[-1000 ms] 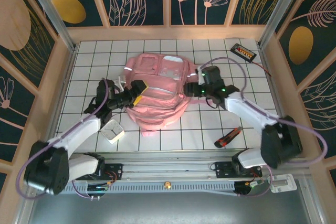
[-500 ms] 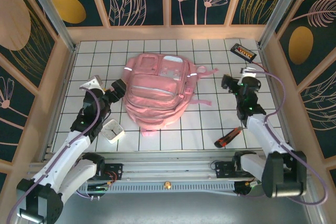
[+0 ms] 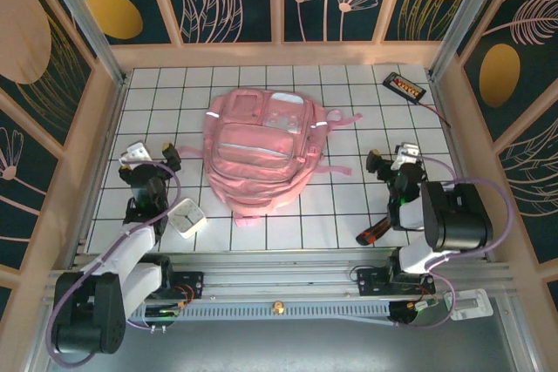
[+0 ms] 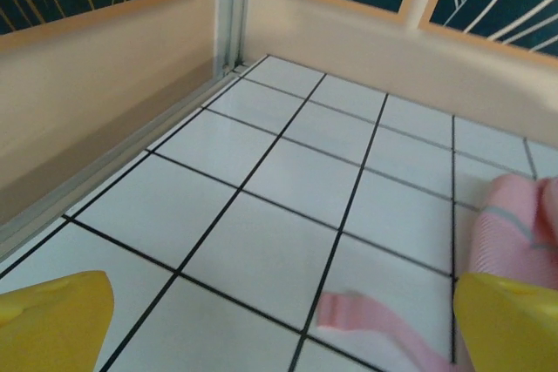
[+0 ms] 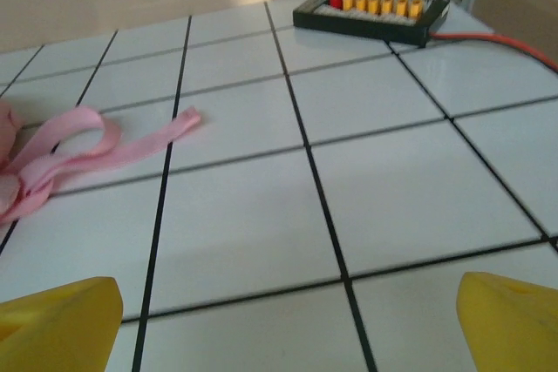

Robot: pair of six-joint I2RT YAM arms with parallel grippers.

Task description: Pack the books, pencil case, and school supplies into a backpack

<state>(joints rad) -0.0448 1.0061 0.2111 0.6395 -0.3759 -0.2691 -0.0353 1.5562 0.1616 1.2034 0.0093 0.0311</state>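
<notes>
The large pink backpack lies flat in the middle of the table, closed, and its edge shows at the right of the left wrist view. My left gripper is drawn back to the left of it, raised over the tiles. It is open and empty, with a loose pink strap just ahead. My right gripper is drawn back to the right of the backpack, also open with nothing in it. A pink strap lies ahead on its left. The books and pencil case are out of sight.
A small white item lies by the left arm near the front edge. A red-and-black stick-like tool lies front right. The flat black device with orange buttons and its red cable sit at the back right corner.
Both arms have pulled away from the backpack, left to the left and right to the right. The backpack lies flatter, straps loose.
</notes>
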